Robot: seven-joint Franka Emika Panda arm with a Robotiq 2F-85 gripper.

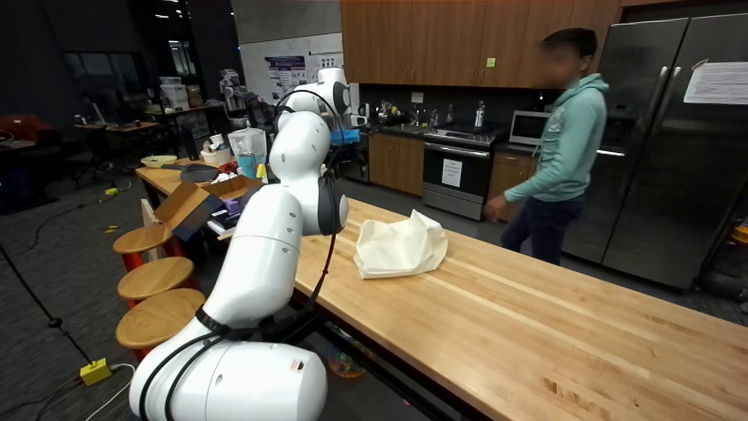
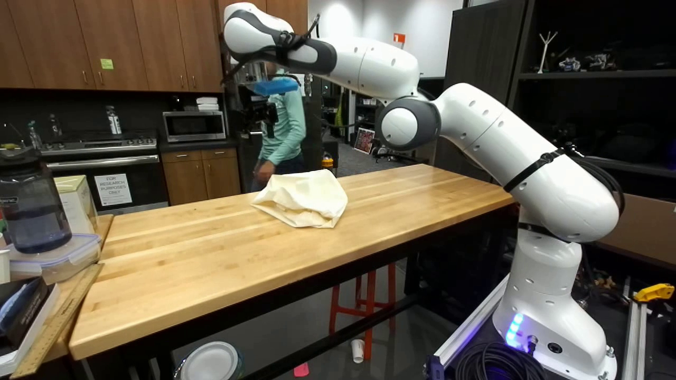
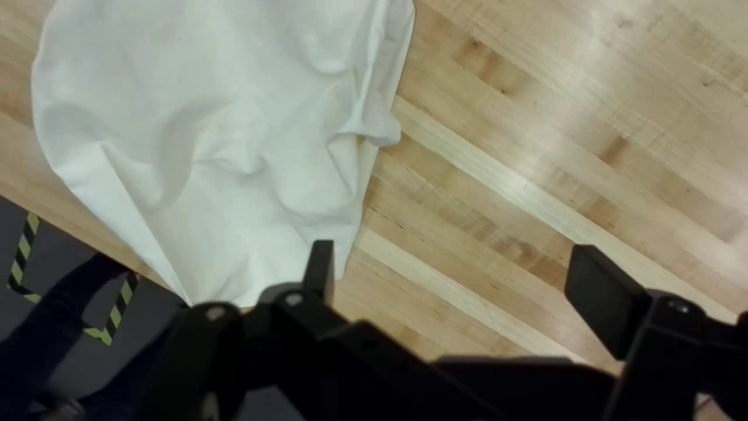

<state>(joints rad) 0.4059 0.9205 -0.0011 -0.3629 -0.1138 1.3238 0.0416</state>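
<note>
In the wrist view, the crumpled cloth (image 3: 222, 140) is seen on the tabletop (image 3: 526, 117), at ten o'clock from the claw (image 3: 451, 258), which is spread wide, nothing gripped. Cloth would probably be pinched best at its raised three-o'clock fold (image 3: 378, 127).

"What shade is that cloth (image 1: 400, 245)?"

"Plain cream. The tabletop (image 1: 555, 316) is honey-brown, with paler stripes running along it."

"And the arm (image 2: 488, 126)?"

"White, banded dark grey; the gripper (image 3: 453, 257) is black."

"That hoodie (image 1: 575, 140)?"

"Mint green. The stool legs (image 2: 371, 291) are red."

"And the tape (image 3: 121, 307)?"

"Yellow and black stripes."
</note>
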